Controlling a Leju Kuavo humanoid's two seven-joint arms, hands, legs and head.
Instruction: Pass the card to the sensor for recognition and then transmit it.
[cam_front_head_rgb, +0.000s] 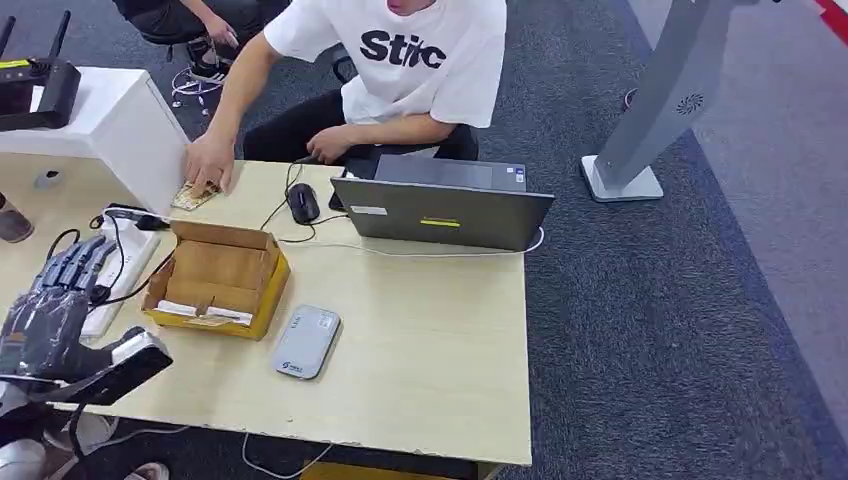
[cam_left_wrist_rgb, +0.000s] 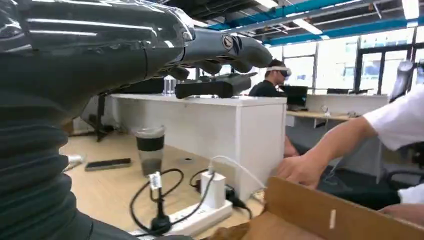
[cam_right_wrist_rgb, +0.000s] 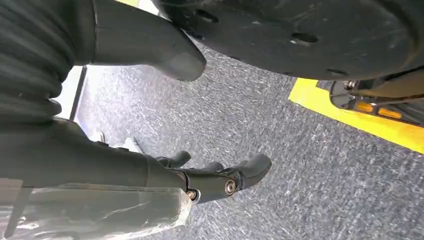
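At the left edge of the counter (cam_front_head_rgb: 430, 330), the robot's left hand (cam_front_head_rgb: 60, 300) waits spread wide and holding nothing, likely because the card (cam_front_head_rgb: 193, 195) lies far off under a person's hand (cam_front_head_rgb: 210, 160), while the right hand (cam_right_wrist_rgb: 220, 175) hangs loose and holds nothing.

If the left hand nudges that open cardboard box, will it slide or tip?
Likely slides: the cardboard box sits low and wide on the smooth table. It looks light, holding a few flat items. Its open flaps would probably bend under the left hand.
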